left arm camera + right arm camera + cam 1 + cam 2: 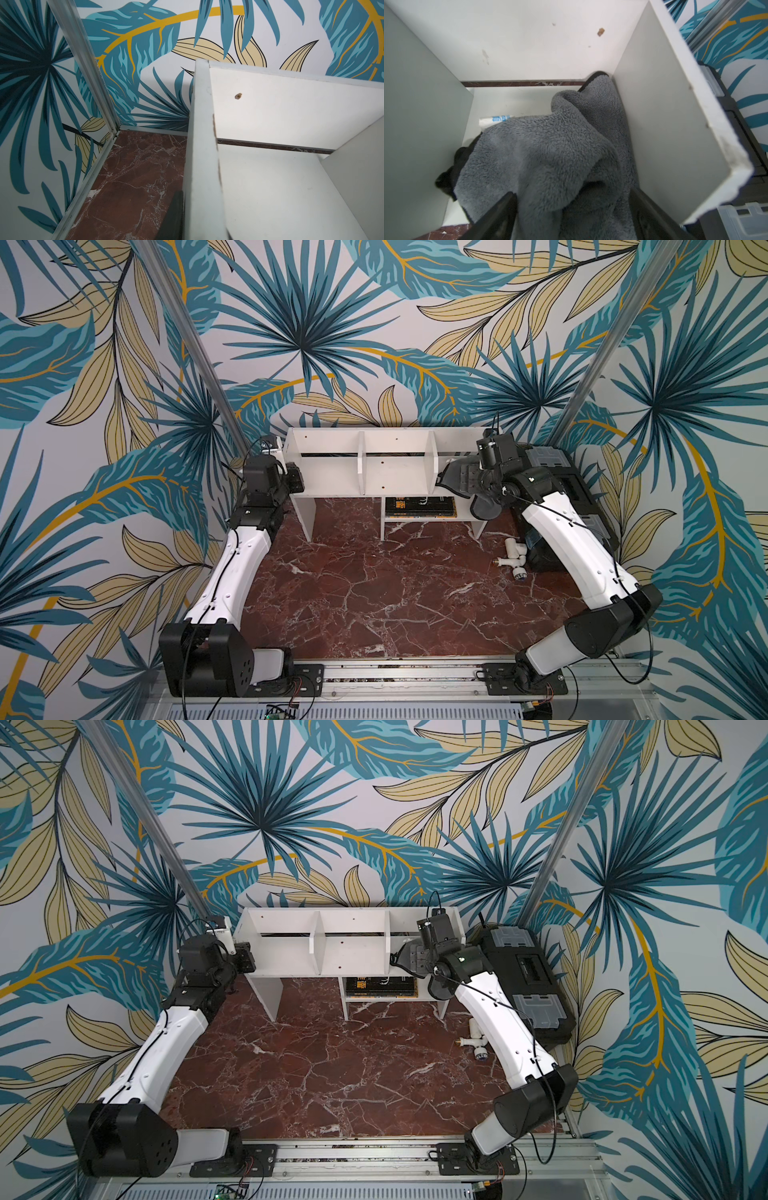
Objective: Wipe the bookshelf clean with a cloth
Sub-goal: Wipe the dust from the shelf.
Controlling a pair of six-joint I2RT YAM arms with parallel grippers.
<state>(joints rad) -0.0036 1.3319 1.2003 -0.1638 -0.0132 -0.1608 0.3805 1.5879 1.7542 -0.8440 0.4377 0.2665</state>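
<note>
Bookshelf [399,439]: it stood against the back wall, with your left gripper [296,480] at its left end panel.
Left jaws: narrow and astride that end panel. One finger [173,218] lay flat on the panel's outer face, so you looked to be clamping the shelf steady.
Cloth [550,155]: bunched on the floor of the bookshelf's right-end compartment, against the right end panel and spilling over the front edge.
Right jaws: your right gripper [572,193] stood wide apart. The cloth lay loose between the fingers, not pinched.
Done, by my judgement: at most the right-end compartment. The cloth sat there, but nothing showed how much it had rubbed.
Left to do: a brown speck [600,31] marked that compartment's back board; I could not tell dirt from a screw hole. The middle and left compartments held no cloth, so you would need to close on it before wiping them.
</note>
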